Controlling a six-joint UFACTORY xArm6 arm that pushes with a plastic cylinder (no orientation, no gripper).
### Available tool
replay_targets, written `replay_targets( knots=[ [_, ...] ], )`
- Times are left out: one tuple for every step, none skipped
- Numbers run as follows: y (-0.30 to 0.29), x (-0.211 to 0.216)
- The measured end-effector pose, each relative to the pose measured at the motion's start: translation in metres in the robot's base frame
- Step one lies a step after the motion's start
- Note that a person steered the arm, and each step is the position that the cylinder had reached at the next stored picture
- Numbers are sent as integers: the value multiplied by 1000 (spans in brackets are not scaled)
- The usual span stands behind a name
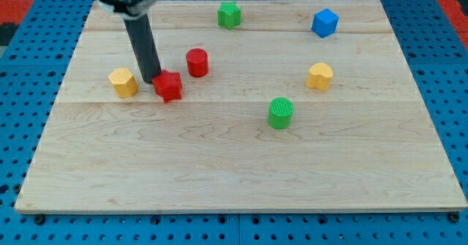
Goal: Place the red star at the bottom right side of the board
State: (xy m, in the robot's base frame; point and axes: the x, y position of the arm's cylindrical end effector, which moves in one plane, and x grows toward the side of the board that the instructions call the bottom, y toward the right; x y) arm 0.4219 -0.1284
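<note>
The red star [169,85] lies on the wooden board [241,164], left of the middle and in the upper half. My tip [151,80] stands at the star's upper left edge, touching or almost touching it. The dark rod rises from there to the view's top left. A red cylinder [197,61] stands just up and right of the star, apart from it. A yellow block [123,82] sits to the left of my tip.
A green star-like block [229,14] is at the top middle and a blue cube [325,23] at the top right. A yellow block [319,76] is on the right. A green cylinder [280,112] stands near the middle. Blue pegboard surrounds the board.
</note>
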Motion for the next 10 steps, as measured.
replay_targets(
  knots=[
    [57,54],
    [110,72],
    [37,17],
    [42,-12],
    [133,51],
    [201,120],
    [226,129],
    [248,137],
    [232,152],
    [245,152]
  ],
)
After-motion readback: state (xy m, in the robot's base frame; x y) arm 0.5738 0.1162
